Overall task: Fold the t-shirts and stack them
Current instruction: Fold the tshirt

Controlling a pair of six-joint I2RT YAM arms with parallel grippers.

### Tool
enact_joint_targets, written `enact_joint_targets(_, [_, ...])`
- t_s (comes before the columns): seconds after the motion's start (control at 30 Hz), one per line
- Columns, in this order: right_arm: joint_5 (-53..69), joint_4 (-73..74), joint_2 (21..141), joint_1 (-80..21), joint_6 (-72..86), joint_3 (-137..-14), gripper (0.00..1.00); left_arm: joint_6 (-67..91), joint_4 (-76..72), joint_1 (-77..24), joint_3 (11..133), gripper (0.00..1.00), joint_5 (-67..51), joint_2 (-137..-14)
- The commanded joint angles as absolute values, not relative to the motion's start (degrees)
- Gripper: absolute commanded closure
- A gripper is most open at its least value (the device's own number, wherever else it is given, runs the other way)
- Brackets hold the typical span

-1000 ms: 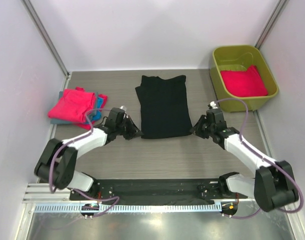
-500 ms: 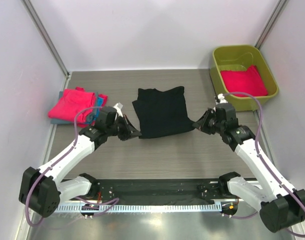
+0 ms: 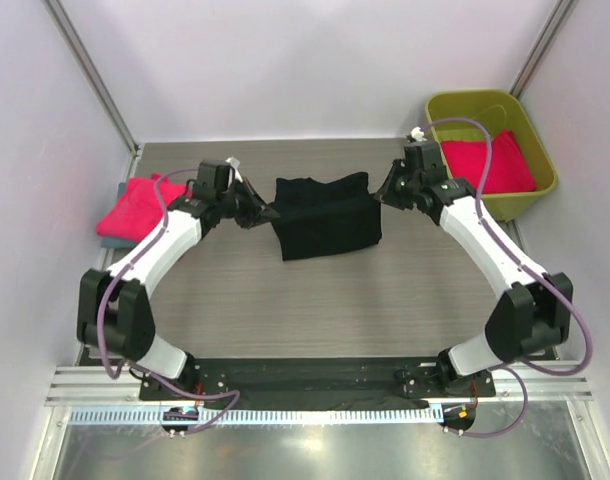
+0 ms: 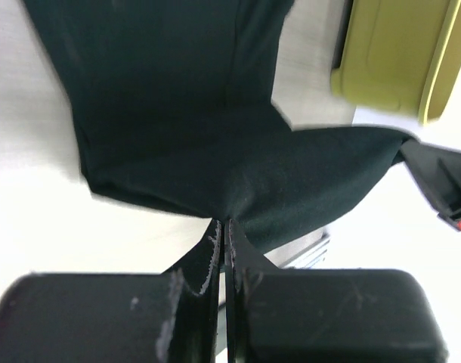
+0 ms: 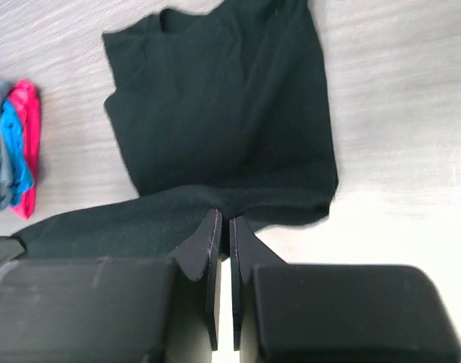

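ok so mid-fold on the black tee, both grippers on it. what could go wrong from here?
1. Slip: the left gripper and right gripper each pinch only a thin edge of the black t-shirt, so either side could drop out.
2. Skew: in the top view the right gripper sits farther back than the left, so the fold may land crooked.
3. The right wrist is close to the olive tub and might nudge it.

1. The black t-shirt (image 3: 325, 215) lies at the centre of the top view, half-folded, with one edge raised and stretched taut from left to right above the flat remainder.
2. A hot-pink t-shirt (image 3: 135, 208) lies folded at centre left, topping a small pile.
3. A blue t-shirt (image 5: 15, 144) lies folded beneath it, only its edge showing.
4. A second hot-pink t-shirt (image 3: 485, 165) lies loosely flat at upper right.
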State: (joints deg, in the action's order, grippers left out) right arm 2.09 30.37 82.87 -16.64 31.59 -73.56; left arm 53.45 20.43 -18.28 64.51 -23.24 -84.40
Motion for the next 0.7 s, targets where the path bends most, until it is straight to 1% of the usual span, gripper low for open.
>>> enact_joint_targets(0.0, [0.6,27.2,86.6,-15.6,29.2,-79.6,0.99,52.3,19.5,-16.0,71.4,1.0,-26.5,-89.5])
enact_joint_targets(0.23, [3.2,23.4,97.6,-13.1,29.2,-87.0,0.99,52.4,20.0,-13.7,81.9,1.0,-25.1,-99.7])
enact_joint_targets(0.37, [6.0,22.1,105.1,-11.3,30.0,-91.9,0.99,53.2,20.3,-12.3,88.1,1.0,-26.5,-105.9])
enact_joint_targets(0.57, [10.5,21.2,115.4,-9.8,30.3,-102.6,0.99,53.9,22.2,-10.5,99.5,1.0,-26.6,-116.5])
enact_joint_targets(0.67, [12.6,20.3,122.2,-9.2,31.1,-111.2,0.97,55.2,21.8,-9.5,105.5,0.98,-27.0,-123.3])
